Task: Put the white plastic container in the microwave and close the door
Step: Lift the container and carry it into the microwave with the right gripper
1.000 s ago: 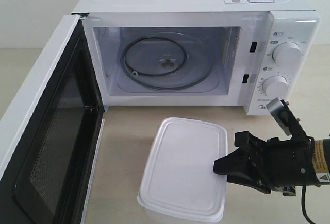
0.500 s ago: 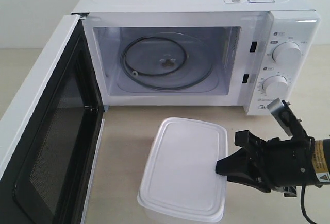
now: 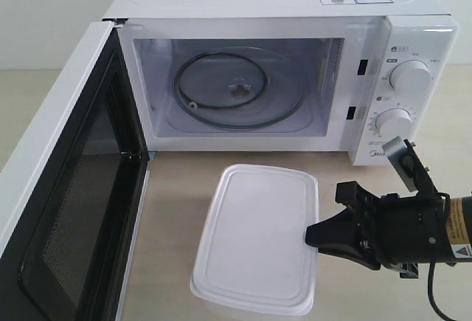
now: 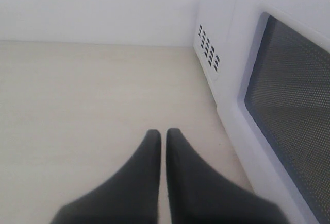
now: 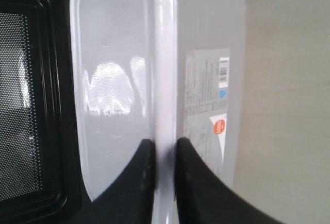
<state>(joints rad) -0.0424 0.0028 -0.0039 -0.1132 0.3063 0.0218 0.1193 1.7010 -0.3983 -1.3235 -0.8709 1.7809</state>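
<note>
The white plastic container (image 3: 254, 236) hangs a little above the table in front of the microwave (image 3: 280, 70), its lid up. My right gripper (image 3: 313, 234) is shut on the rim of its right edge. In the right wrist view the two black fingers pinch the lid rim (image 5: 164, 105), with the side label (image 5: 206, 100) beside them. The door (image 3: 66, 210) stands wide open at the left, and the glass turntable (image 3: 236, 88) lies bare inside. My left gripper (image 4: 163, 134) is shut on nothing, low over the table beside the door's outer face (image 4: 289, 110).
Two round dials (image 3: 409, 76) sit on the microwave's right panel, just behind my right arm. The beige tabletop (image 3: 177, 188) runs between the oven's front and the container. A white wall closes off the back.
The container has shifted slightly left and up off the table, carried by my right gripper. The left gripper's earlier state is not shown.
</note>
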